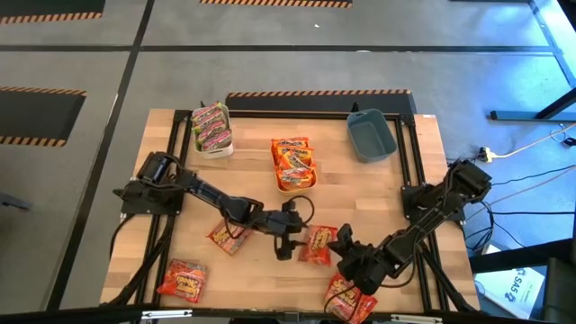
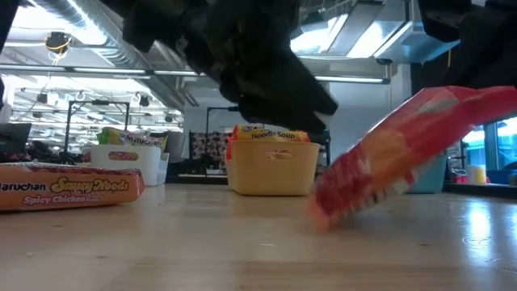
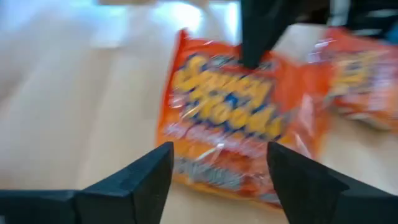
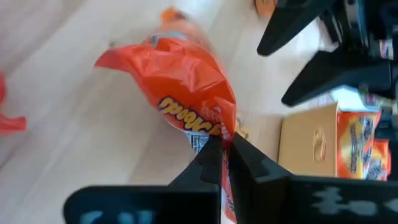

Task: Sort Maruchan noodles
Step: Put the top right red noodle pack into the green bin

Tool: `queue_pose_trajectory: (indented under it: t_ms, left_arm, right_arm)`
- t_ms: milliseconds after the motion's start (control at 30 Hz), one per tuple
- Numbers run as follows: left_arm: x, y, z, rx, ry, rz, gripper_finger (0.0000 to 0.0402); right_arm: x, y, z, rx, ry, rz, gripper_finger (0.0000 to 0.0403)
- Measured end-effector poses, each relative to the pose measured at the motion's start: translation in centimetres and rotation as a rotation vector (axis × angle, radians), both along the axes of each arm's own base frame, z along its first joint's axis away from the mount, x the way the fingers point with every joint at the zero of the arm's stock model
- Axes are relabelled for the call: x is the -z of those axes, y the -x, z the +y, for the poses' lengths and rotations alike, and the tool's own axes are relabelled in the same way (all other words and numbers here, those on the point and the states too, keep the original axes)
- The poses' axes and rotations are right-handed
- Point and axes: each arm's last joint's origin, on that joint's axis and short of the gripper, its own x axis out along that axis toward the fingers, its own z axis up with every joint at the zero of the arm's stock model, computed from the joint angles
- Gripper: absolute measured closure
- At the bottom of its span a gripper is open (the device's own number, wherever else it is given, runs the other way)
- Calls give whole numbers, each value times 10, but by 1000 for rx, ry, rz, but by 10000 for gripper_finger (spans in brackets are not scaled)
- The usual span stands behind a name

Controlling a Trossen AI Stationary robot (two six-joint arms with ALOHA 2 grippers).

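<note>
A red-orange Maruchan noodle packet (image 1: 318,244) sits near the table's middle front, with my right gripper (image 4: 229,148) shut on it. My left gripper (image 1: 290,236) stands open just left of the packet (image 3: 230,112), its fingers apart from it. Other red packets lie flat on the table (image 1: 227,238), (image 1: 183,279), (image 1: 349,297). Green-pink packets fill the white bin (image 1: 212,129). Orange-yellow packets fill the yellow bin (image 1: 294,164). My right gripper pinches the packet's crinkled end edge (image 4: 225,127) between its two shut fingers, slanting down from the table's right. The packet is tilted: the held end is raised (image 2: 477,101) and the opposite end (image 2: 325,212) rests on the table.
A blue bin (image 1: 372,135) stands at the far right with nothing showing in it. A black frame (image 1: 409,144) runs along the table's far and side edges. Bare wood lies between the bins and the packets.
</note>
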Motion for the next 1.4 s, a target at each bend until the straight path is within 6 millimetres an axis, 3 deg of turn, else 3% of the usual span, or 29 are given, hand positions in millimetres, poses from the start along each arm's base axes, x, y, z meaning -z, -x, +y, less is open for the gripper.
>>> queue_pose_trajectory:
  t_ms: [167, 533, 867, 1033, 1233, 1400]
  left_arm:
    - [-8, -8, 7, 78, 64, 12, 124]
    - [-11, -16, 32, 159, -5, -28, 125]
    - [9, -10, -5, 210, 1, 29, 130]
    - [15, -7, -7, 129, -68, 71, 133]
    - [18, -8, 2, 100, -80, 100, 177]
    - [18, -9, 10, 89, -92, 102, 237]
  right_arm:
    - [-2, -3, 3, -64, 21, -5, 402]
    - [-6, -8, 6, -86, -12, -52, 402]
    - [-5, -32, -19, 29, -165, -27, 403]
    - [-4, -42, -34, 127, -272, -14, 401]
    - [-1, -48, -47, 268, -446, 27, 337]
    - [5, -37, -53, 331, -404, 133, 252]
